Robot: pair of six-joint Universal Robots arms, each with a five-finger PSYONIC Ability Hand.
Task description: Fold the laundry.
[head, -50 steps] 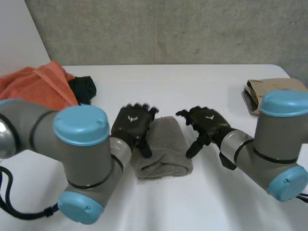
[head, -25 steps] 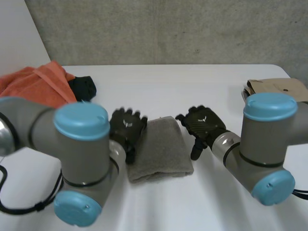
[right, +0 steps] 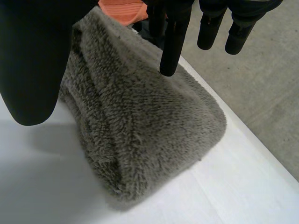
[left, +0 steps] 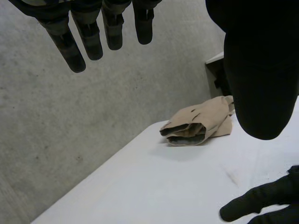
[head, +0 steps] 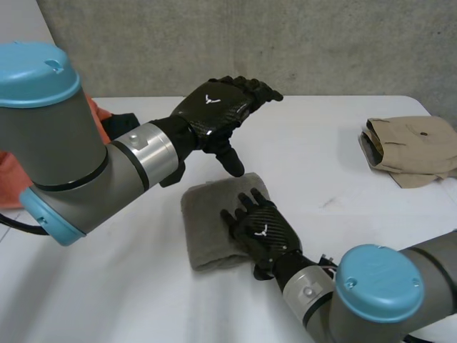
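Head view, far left: the left arm blocks most of an orange cloth. A dark item just beside the cloth is too covered to identify. Next along, the left hand hangs in the air above the surface, fingers straight, thumb pointing down, nothing in it. Its wrist view confirms that: straight fingers, empty air, a concrete wall beyond.

Centre now. The folded grey towel lies on the surface toward the near side. The right hand rests over the towel's near right part, fingers spread and relaxed, not curled round anything. The right arm hides the towel's near right corner. The right wrist view adds the towel's thick pile and its rounded folded end, with the orange cloth past the fingertips. Whether the fingers press down is hard to tell there.

Far right: a folded tan garment sits close to the surface's right edge, well apart from the towel. The left wrist view shows its stacked layers end-on, which the head view shows less squarely. It also catches the right hand's fingertips beside the left thumb.

Between towel and tan garment the surface is open white. There is bare surface behind the towel too, up to the far edge at the wall.
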